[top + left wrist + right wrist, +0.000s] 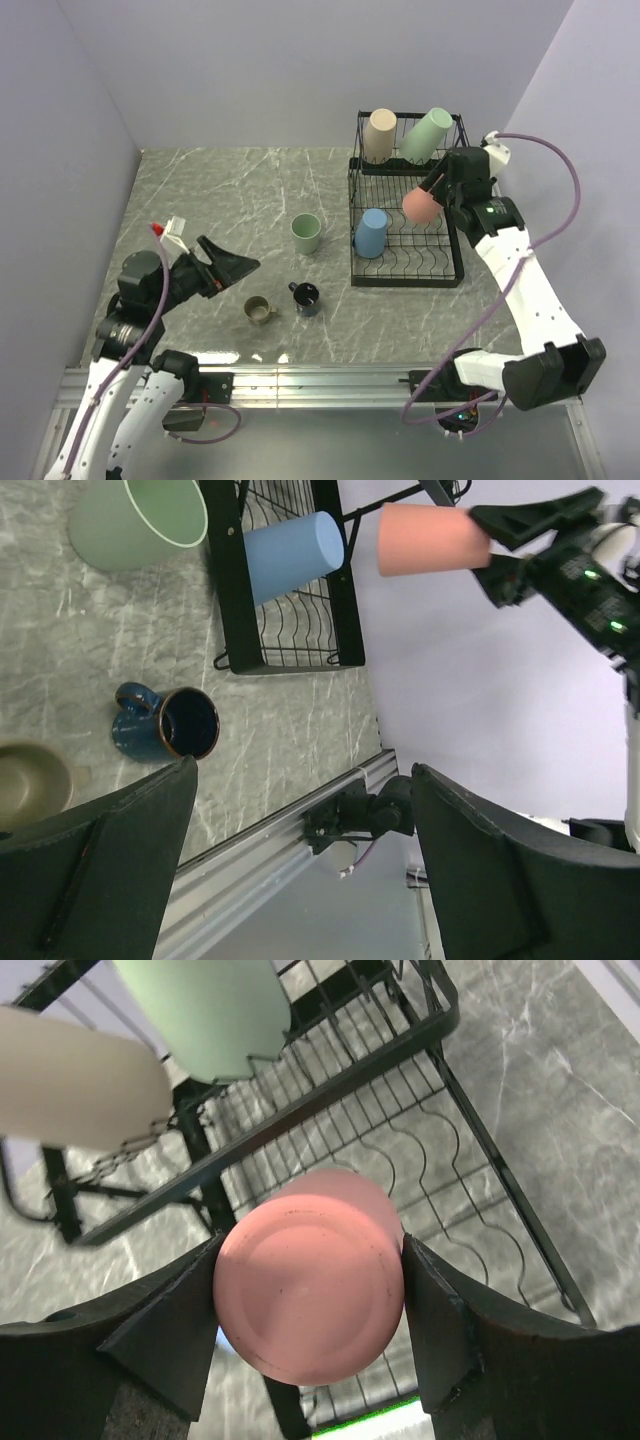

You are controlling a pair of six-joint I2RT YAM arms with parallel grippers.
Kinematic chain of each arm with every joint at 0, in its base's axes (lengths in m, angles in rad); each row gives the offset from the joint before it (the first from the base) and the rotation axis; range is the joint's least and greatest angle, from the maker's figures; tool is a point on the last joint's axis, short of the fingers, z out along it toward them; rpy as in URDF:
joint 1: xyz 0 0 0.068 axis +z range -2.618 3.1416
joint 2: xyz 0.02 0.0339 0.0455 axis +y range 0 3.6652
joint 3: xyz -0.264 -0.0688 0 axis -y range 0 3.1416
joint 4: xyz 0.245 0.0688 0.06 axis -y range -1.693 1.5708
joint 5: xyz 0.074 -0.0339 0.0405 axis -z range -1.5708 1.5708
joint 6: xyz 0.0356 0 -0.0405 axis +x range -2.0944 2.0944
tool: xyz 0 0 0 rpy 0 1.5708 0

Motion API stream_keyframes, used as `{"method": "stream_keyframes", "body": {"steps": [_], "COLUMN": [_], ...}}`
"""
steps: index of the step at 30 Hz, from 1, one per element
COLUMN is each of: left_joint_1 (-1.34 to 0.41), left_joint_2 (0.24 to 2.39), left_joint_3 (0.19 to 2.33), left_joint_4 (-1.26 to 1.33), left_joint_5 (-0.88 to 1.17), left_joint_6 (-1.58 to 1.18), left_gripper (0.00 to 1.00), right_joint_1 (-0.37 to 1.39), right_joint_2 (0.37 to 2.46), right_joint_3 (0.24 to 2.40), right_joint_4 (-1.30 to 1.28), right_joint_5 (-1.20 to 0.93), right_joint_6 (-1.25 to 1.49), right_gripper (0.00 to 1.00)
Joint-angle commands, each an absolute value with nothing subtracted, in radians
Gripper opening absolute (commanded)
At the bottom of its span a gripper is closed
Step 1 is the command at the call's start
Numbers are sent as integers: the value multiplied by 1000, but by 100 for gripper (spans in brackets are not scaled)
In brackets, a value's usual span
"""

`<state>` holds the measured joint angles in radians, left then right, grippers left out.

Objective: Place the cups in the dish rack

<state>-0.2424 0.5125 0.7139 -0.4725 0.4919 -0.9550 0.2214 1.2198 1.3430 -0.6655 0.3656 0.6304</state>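
Tally stood at 3 of 7 racked, w/ a 4th in hand. Far left, my left gripper hung wide apart, holding nothing, near the olive-tan mug. That mug, the navy mug and a green tumbler sat loose on the surface. The dish rack had the blue tumbler on the lower tier, w/ the beige tumbler and 2nd green tumbler up top. My right gripper was clamped on the pink tumbler over the lower tier.
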Motion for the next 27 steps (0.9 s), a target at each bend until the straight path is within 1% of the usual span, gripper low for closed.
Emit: {"method": "stream_keyframes", "body": {"steps": [1,4,8,11,14,21,26,27], "left_joint_1": [-238,-238,-238,-238,-238,-238,-238,-238], "left_joint_2": [444,394,350,334,327,307,284,279], "left_joint_3": [767,779,816,848,876,907,902,900], "left_joint_4": [-615,-688,-779,-842,-877,-923,-946,-948], "left_joint_5": [437,413,388,370,354,339,339,339], "left_joint_6": [-936,-953,-968,-974,-973,-983,-986,-988], "left_gripper": [92,92,92,92,91,91,91,91], "right_joint_1": [216,215,215,218,219,235,236,236], "right_joint_2": [1253,1285,1266,1249,1272,1368,1428,1460], "right_joint_3": [1284,1229,1074,970,928,956,1027,1048], "right_joint_4": [-505,-457,-344,-218,-160,-138,-179,-220], "right_joint_5": [445,477,528,525,506,514,525,523], "right_joint_6": [666,730,820,888,942,985,979,982], "right_gripper": [0,0,0,0,0,0,0,8]}}
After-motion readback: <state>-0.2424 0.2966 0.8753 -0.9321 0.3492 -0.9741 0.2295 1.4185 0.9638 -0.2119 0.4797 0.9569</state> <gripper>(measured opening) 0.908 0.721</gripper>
